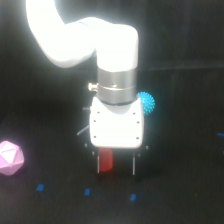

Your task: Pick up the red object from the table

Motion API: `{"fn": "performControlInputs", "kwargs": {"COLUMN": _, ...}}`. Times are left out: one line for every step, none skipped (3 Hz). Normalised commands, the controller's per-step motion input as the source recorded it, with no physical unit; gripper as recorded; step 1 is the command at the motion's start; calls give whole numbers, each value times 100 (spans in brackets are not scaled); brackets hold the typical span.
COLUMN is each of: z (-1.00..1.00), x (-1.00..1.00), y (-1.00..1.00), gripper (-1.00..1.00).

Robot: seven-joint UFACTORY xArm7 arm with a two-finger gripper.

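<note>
The red object (106,160) is a small red-orange block below the white gripper body, on the black table (180,190). My gripper (116,171) points down over it with its thin light grey fingers (134,165) spread apart. The red object stands between the fingers, close to the finger on the exterior view's left, with a gap to the other finger. The gripper looks open and not closed on it. The top of the red object is hidden by the gripper body.
A cyan spiky ball (146,102) sits behind the gripper body on the exterior view's right. A pale pink faceted polyhedron (10,157) lies at the left edge. Small blue marks (87,191) dot the table in front.
</note>
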Motion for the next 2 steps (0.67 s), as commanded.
{"fn": "performControlInputs", "kwargs": {"z": -2, "x": 100, "y": -17, "gripper": -53}}
{"fn": "performControlInputs", "kwargs": {"z": -100, "x": -54, "y": -9, "gripper": 64}}
